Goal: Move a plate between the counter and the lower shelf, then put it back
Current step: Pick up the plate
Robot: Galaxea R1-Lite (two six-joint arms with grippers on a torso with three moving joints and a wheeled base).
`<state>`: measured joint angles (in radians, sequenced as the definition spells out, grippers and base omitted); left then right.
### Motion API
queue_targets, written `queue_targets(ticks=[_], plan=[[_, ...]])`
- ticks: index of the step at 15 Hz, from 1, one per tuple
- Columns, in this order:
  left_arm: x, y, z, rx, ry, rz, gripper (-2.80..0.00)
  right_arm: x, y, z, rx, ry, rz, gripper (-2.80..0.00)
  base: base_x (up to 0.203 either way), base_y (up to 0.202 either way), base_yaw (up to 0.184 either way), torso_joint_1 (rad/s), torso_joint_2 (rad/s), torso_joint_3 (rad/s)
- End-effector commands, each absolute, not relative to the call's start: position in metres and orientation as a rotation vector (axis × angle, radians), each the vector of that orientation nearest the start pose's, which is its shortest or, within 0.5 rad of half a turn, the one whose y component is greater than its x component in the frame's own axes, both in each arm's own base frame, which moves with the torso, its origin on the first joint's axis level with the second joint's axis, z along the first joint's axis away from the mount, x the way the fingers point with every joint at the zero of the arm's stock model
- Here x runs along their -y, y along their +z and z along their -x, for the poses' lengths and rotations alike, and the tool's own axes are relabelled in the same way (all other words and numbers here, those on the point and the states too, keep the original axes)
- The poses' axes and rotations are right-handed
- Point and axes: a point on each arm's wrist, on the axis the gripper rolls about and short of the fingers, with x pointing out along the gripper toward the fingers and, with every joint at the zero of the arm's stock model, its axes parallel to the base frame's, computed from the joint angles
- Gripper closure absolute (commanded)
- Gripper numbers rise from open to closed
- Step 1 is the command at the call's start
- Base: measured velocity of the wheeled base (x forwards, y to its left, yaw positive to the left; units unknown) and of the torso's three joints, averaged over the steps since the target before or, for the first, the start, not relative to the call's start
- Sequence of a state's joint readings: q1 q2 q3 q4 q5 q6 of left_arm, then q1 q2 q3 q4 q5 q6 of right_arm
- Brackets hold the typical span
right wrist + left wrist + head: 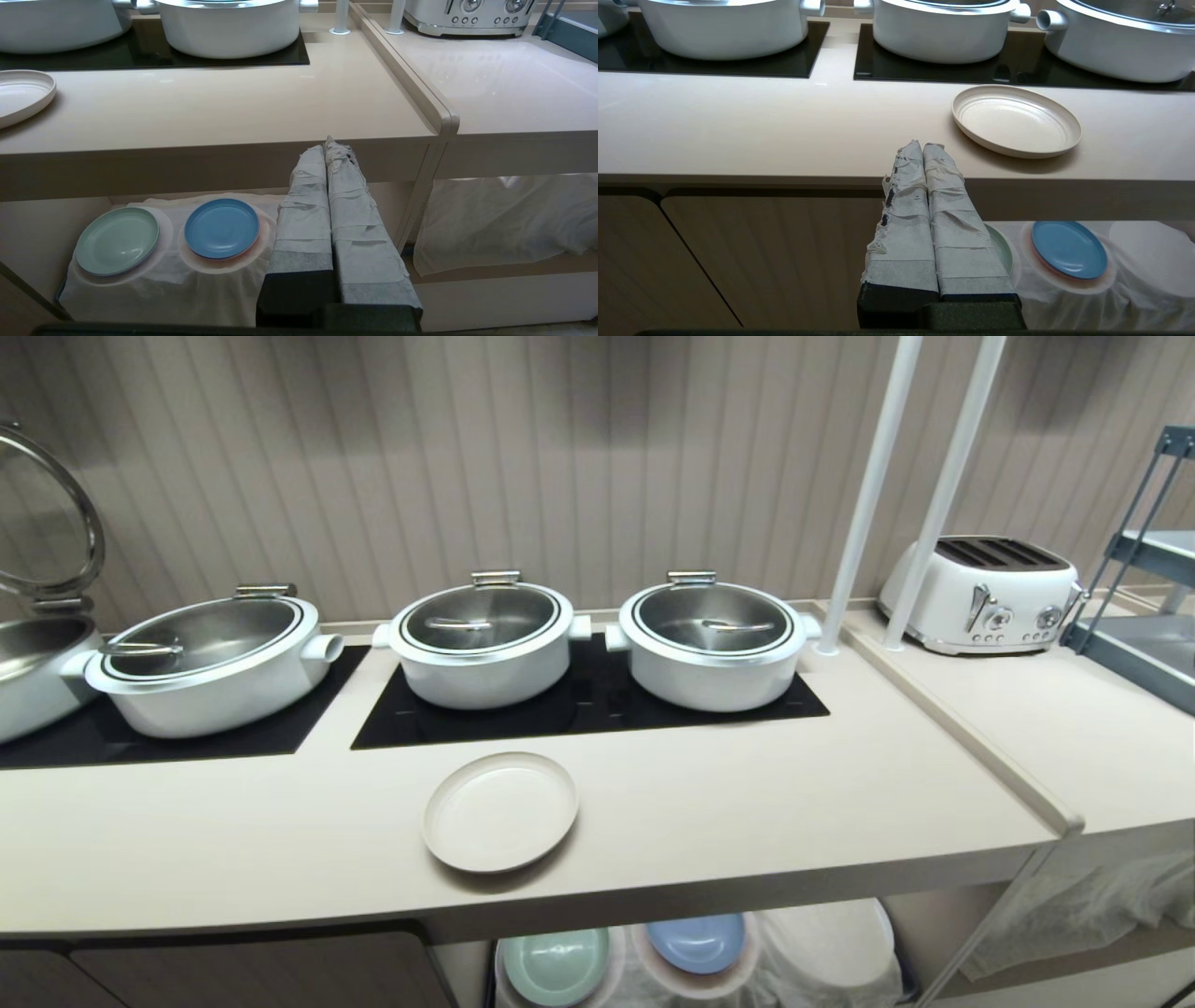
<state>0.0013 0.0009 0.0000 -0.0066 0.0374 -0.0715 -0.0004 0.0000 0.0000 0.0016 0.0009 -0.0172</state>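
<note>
This looks like a kitchen or a place where food is served. A long pale desk [747,821] fills the middle of the frame, with black glass cooking panels [588,709] set in it. Four big white pots with shiny lids [481,635] sit in a row on them. A white toaster [980,593] stands at the upper right. At the bottom, the lower shelf [28,224] holds a green plate [117,240] and a blue plate [222,227] on white cloth. A cream plate [499,810] lies on the desk.
</note>
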Motion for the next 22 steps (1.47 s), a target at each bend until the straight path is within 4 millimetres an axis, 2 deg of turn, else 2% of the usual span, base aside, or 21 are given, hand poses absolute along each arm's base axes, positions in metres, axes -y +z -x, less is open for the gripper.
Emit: queue_targets(ticks=[1,22], plan=[[-0.0008,0.0763,0.0227,0.008,0.04,0.072,0.0,0.0,0.0753,0.0228,-0.002,0.002,0.018,0.0,0.0,0.0,0.0,0.0,0.0,0.0],[-0.0008,0.0763,0.0227,0.007,0.04,0.072,0.0,0.0,0.0753,0.0228,-0.002,0.0,0.014,0.0,0.0,0.0,0.0,0.0,0.0,0.0]])
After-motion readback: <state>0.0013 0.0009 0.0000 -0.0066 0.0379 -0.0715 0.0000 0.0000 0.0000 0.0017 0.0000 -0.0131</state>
